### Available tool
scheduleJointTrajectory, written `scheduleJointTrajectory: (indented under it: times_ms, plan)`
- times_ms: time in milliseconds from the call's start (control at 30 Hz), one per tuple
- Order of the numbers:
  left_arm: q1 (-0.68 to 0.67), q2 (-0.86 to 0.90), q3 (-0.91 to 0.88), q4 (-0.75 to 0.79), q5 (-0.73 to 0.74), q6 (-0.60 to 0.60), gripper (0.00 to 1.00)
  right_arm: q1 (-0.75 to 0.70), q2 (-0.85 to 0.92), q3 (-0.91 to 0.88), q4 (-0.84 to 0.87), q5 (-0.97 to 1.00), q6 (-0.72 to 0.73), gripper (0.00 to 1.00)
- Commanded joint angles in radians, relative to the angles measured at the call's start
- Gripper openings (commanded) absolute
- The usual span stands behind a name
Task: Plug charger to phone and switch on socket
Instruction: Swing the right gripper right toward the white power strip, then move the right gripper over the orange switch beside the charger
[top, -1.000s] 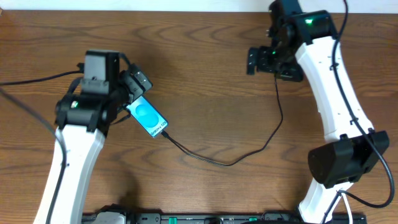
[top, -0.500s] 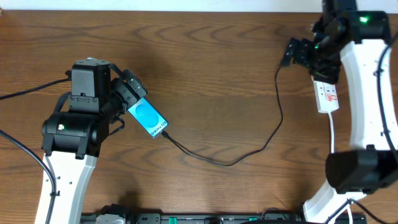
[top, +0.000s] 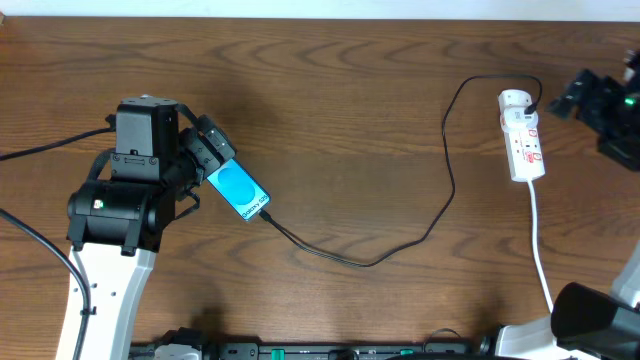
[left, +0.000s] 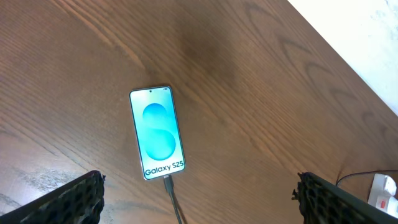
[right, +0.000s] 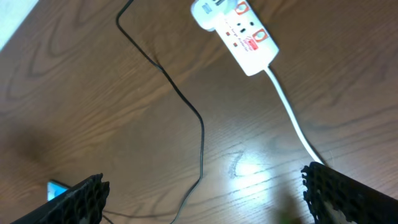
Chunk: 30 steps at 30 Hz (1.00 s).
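Phone (top: 241, 191) flat on the desk (top: 330, 90) at nine o'clock, charger (top: 400, 250) meeting its lower edge. Whole cable run to the socket (top: 521, 136) at three o'clock visible overhead only. "Galaxy S25" legible from the left wrist alone, red switch markings clearest from the right wrist. Left hand (left: 198, 182) spread wide above the phone, holding nothing. Right hand (right: 204, 177) equally wide, empty, near the socket.

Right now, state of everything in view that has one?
phone: flat on the table, screen up and bright, charger tip in its bottom port.
charger: slack on the table, one end at the phone, the other at the socket's far end.
socket: flat on the table; switch on or off, cannot tell.
left gripper: open, empty, above the phone.
right gripper: open, empty, clear of the socket.
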<state>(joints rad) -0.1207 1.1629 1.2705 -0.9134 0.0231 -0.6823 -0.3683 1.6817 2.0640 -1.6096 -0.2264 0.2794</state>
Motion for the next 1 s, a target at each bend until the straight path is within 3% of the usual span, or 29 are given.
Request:
scheduleJointTrajectory:
  times_ms: [0,233,467,667,967]
  plan:
    - [0.0,-0.008,0.026,-0.003,-0.013,0.013,0.98,-0.076,-0.012,0.014,-0.007,-0.116,-0.1,0.99]
    - [0.0,-0.009,0.026,-0.003,-0.013,0.013,0.98,-0.215,-0.011,-0.026,-0.018,-0.252,-0.221,0.99]
    - [0.0,-0.009,0.026,0.001,-0.013,0.013,0.98,-0.243,-0.011,-0.195,0.035,-0.418,-0.347,0.99]
    - [0.0,-0.009,0.026,0.001,-0.017,0.017,0.98,-0.243,-0.011,-0.337,0.15,-0.431,-0.344,0.99]
    - [0.0,-0.009,0.026,-0.001,-0.026,0.016,0.98,-0.243,0.001,-0.347,0.257,-0.406,-0.272,0.99]
